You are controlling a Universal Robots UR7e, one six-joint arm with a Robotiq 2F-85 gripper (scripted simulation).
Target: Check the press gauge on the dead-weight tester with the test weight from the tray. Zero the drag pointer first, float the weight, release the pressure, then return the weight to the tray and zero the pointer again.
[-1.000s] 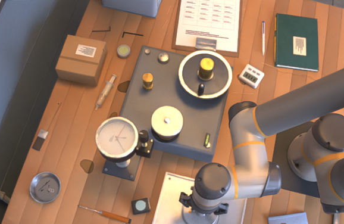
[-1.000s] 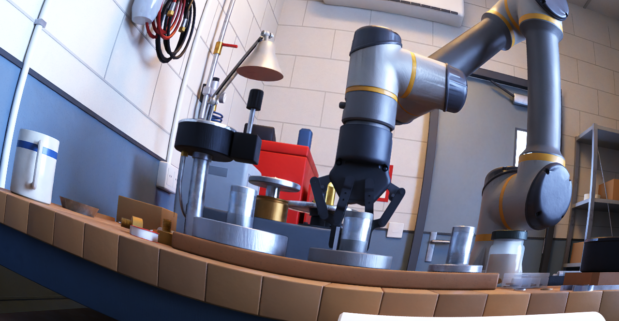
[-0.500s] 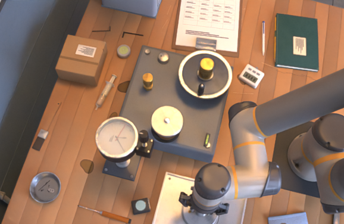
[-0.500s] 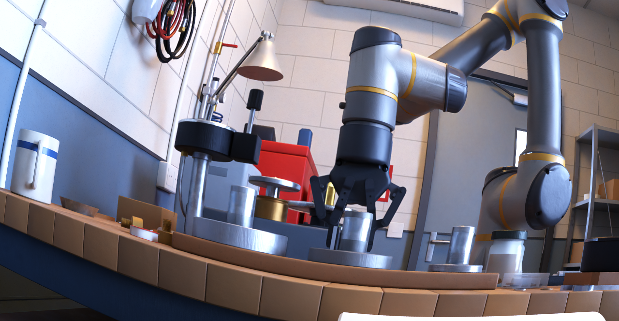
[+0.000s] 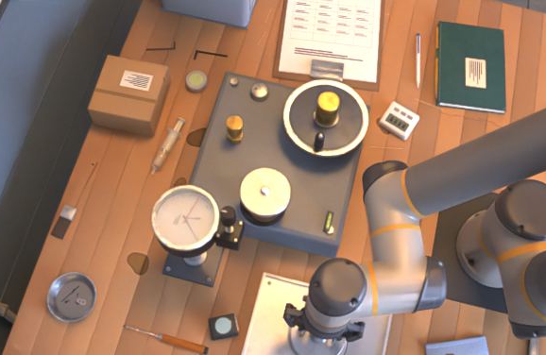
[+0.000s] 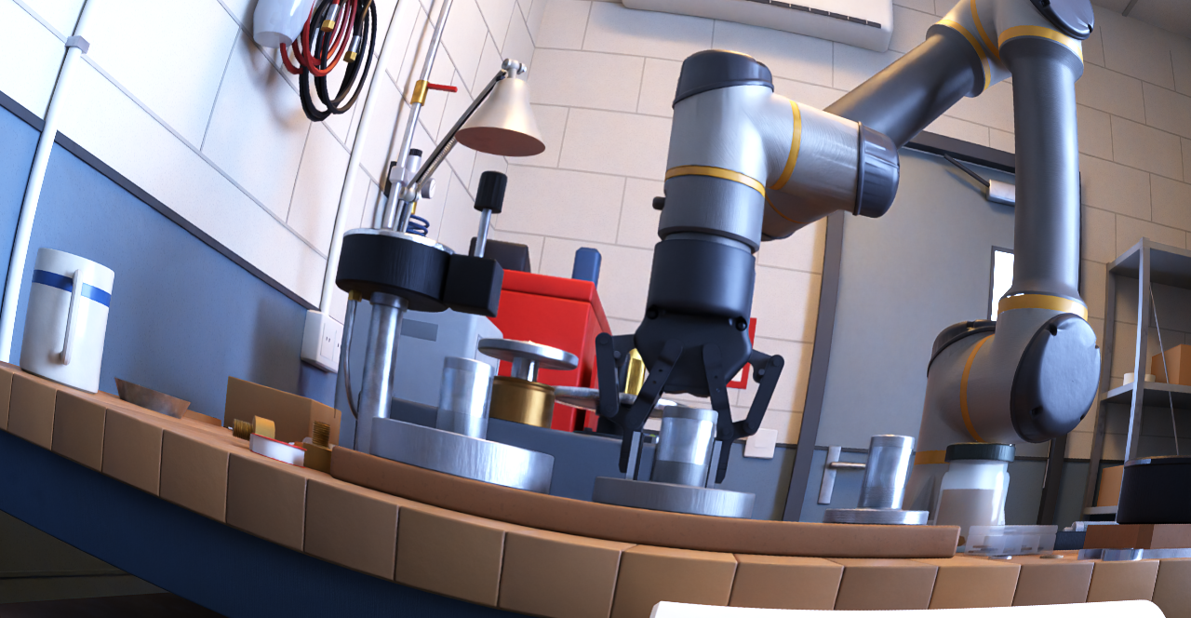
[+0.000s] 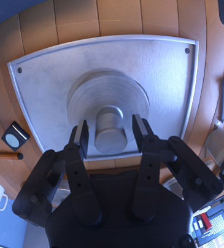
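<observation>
From the side camera, the arm's wrist hides most of the test weight (image 7: pixel 109 106) and the gripper. The weight is a steel disc with a short round stem, and it sits on the metal tray (image 7: pixel 104 92) at the bench's front. My gripper (image 7: pixel 110 135) (image 6: pixel 679 460) stands open around the stem and holds nothing. The grey dead-weight tester (image 5: pixel 277 158) lies behind the tray, with its round piston platform (image 5: pixel 265 192) bare. The press gauge (image 5: pixel 185 218) stands at the tester's front left corner. A black knob (image 5: pixel 228 216) sits beside its dial.
The tray's front edge runs just under the fingers. The tester's handwheel (image 5: pixel 326 117) and brass valve knob (image 5: pixel 234 127) lie farther back. A small black block (image 5: pixel 223 326), a screwdriver (image 5: pixel 166 338) and a steel dish (image 5: pixel 71 296) lie left of the tray.
</observation>
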